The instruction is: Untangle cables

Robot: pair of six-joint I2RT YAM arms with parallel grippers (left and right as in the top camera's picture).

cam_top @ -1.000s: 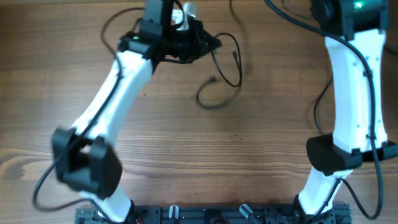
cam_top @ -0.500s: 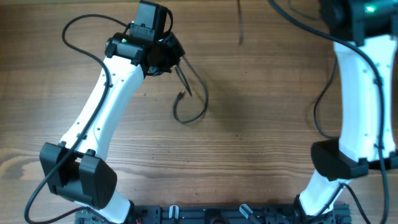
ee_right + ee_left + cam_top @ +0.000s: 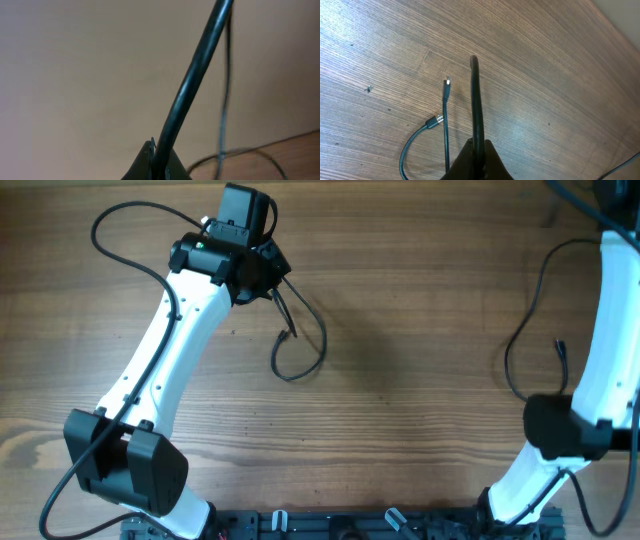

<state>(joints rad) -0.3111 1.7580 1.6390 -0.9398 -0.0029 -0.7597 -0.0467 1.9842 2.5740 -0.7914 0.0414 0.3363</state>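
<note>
Overhead: we see the left gripper [image 3: 272, 278] clenched on a cable [image 3: 300, 345], loop trailing onto the table [image 3: 400, 410], probably held aside to free it. Right arm [image 3: 615, 310] runs off frame. Left wrist: same pinch, silvery plug [image 3: 438, 120] loose below. Right wrist: right gripper [image 3: 156, 150] clamped on a second cable [image 3: 192, 85], raised high; its far end is hidden.

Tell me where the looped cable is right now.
In the overhead view, the looped cable is left of centre on the wooden table. It runs down from the shut left gripper and curls just right of the left arm.
</note>
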